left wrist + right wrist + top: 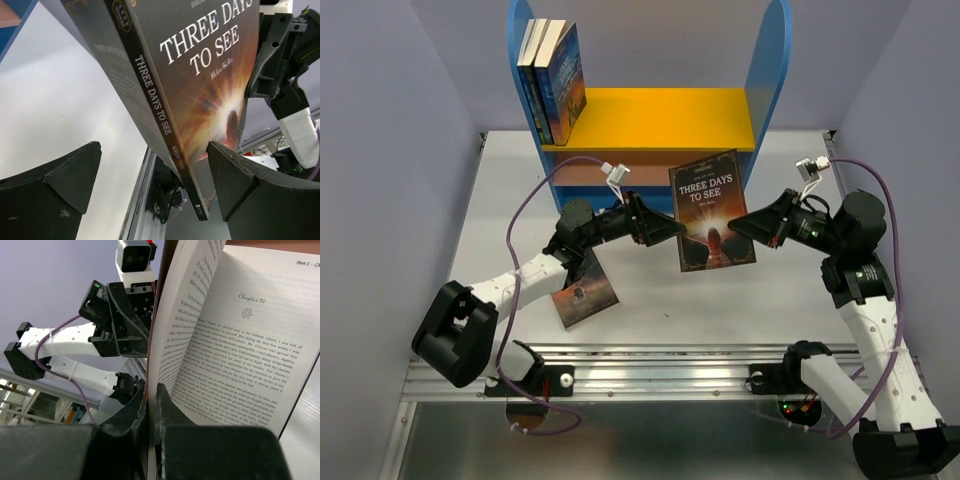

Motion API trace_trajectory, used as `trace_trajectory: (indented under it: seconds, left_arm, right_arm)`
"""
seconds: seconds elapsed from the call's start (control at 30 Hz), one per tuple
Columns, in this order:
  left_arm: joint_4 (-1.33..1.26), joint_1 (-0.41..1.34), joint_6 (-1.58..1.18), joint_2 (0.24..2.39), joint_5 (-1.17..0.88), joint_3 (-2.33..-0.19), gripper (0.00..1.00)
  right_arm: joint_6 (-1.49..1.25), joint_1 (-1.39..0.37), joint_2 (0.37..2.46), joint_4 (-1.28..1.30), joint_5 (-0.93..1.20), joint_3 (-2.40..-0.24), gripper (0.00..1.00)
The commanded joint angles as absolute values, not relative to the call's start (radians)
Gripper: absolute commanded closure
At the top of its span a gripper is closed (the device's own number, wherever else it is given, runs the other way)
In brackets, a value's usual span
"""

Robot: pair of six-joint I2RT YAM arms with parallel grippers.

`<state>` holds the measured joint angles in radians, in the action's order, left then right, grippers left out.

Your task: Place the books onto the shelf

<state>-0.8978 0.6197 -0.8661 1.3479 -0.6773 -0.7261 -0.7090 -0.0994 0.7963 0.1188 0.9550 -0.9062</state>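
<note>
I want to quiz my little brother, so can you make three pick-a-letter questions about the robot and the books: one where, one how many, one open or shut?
1. Where does the loose book lie?
A) on the table
B) in a box
C) on the floor

2. How many books stand on the shelf?
A) none
B) two
C) five

3. How are the left arm's fingers?
A) open
B) shut on a book
C) shut on nothing

Answers:
1 A, it lies flat on the table.
2 B, two lean on the blue left side.
3 A, they stand wide apart, while the right arm's fingers pinch the held book.
</note>
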Motion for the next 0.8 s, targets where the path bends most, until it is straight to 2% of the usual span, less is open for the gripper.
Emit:
trace_trajectory:
  seconds: [0.0, 0.33, 0.47, 0.57, 0.6, 0.67, 0.7, 0.77]
  left_arm:
    - [-1.074, 0.621, -0.922, 1.351, -0.729, -0.753, 0.03]
    - [-1.365, 0.627, -1.083, 1.427, -0.811, -0.736, 0.13]
    - [-1.462, 0.629, -1.144, 1.453, -0.838, -0.745, 0.26]
    - [-1.457, 0.634, -1.143, 1.457, -0.842, -0.761, 0.43]
    - [-1.457, 0.632, -1.140, 1.454, -0.844, -0.765, 0.55]
    - [-1.448, 0.632, -1.131, 1.448, -0.844, -0.767, 0.74]
    - [-1.425, 0.632, -1.111, 1.440, -0.842, -0.770, 0.90]
    - [-1.360, 0.632, -1.080, 1.428, -0.831, -0.773, 1.00]
  right_arm:
    - [-0.753, -0.106, 0.781, -0.023, 1.006, -0.940, 0.99]
    - [-0.808, -0.106, 0.801, -0.112, 1.042, -0.900, 0.99]
    - [-0.807, -0.106, 0.816, -0.109, 1.040, -0.878, 0.99]
    - [-0.795, -0.106, 0.839, -0.104, 1.039, -0.867, 0.99]
    - [-0.787, -0.106, 0.853, -0.100, 1.039, -0.861, 0.99]
    - [-0.761, -0.106, 0.865, -0.069, 1.029, -0.861, 0.99]
    - [-0.749, -0.106, 0.871, -0.058, 1.019, -0.862, 0.99]
    - [-0.701, -0.106, 0.885, -0.005, 1.003, -0.877, 0.99]
